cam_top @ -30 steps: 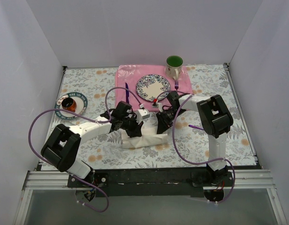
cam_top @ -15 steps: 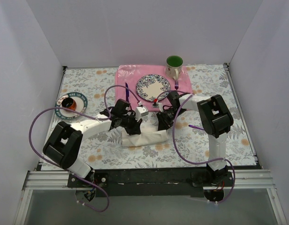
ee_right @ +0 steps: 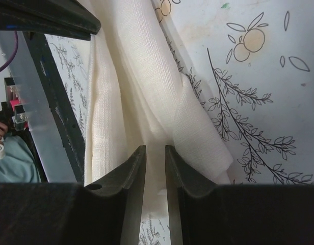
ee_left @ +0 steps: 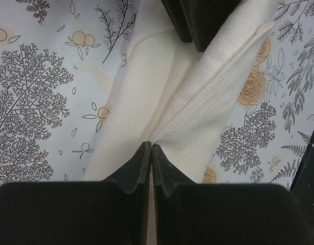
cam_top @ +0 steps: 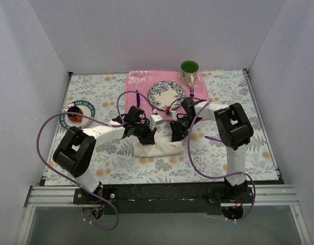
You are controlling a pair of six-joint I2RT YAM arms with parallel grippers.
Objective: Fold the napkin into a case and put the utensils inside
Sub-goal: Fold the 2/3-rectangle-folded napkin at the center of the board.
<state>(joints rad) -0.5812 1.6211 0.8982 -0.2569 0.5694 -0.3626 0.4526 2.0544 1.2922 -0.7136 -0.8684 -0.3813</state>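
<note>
From above, the soft cream-white cloth napkin [cam_top: 158, 149] lies half-folded between both arms; the left wrist view shows the left gripper [ee_left: 151, 153] pinched shut on one fold, the right wrist view shows the right gripper [ee_right: 155, 158] narrowly clamping a thicker fold, so the folding step probably next needs both ends laid down evenly.

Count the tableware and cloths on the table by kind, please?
Plates: 2 (patterned dinner plate, teal-rimmed saucer)
Cups: 2 (green mug, small dark cup)
Cutlery: 3 (purple knife, purple fork, another purple utensil)
Cloths: 2 (cream napkin, pink placemat)
Total: 9
</note>
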